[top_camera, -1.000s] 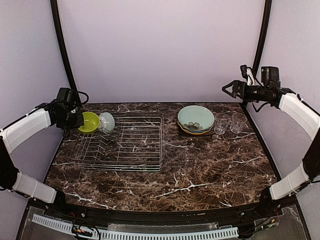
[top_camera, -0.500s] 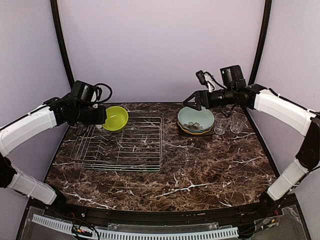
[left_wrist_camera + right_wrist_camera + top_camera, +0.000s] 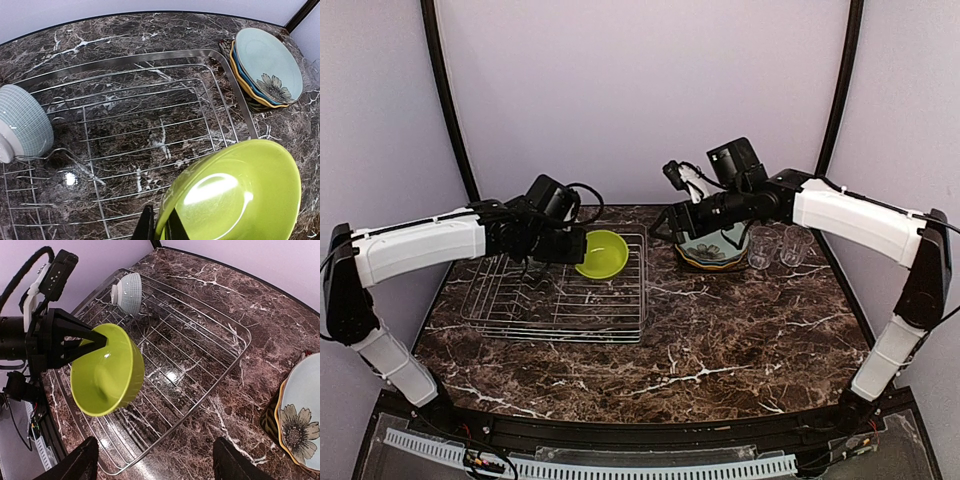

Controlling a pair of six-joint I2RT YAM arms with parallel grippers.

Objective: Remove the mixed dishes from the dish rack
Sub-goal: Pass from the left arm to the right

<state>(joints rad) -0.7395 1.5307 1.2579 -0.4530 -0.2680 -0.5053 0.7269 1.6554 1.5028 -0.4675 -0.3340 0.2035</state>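
L tool (image 3: 570,247) clamped on rim of glossy yellow-green bowl (image 3: 602,254), held tilted above silver wire dish rack (image 3: 610,322). R tool (image 3: 670,225) fingers apart, hovering betw. rack & stacked flower-topped plates (image 3: 265,62) on dark marble counter (image 3: 720,340).

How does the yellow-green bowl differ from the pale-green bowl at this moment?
The yellow-green bowl is glossy and plain; the pale-green bowl has a fine lined pattern outside. The yellow-green bowl is held by its rim in the left gripper, above the dish rack; the pale-green bowl lies on its side in a rack corner. Both are small round bowls.
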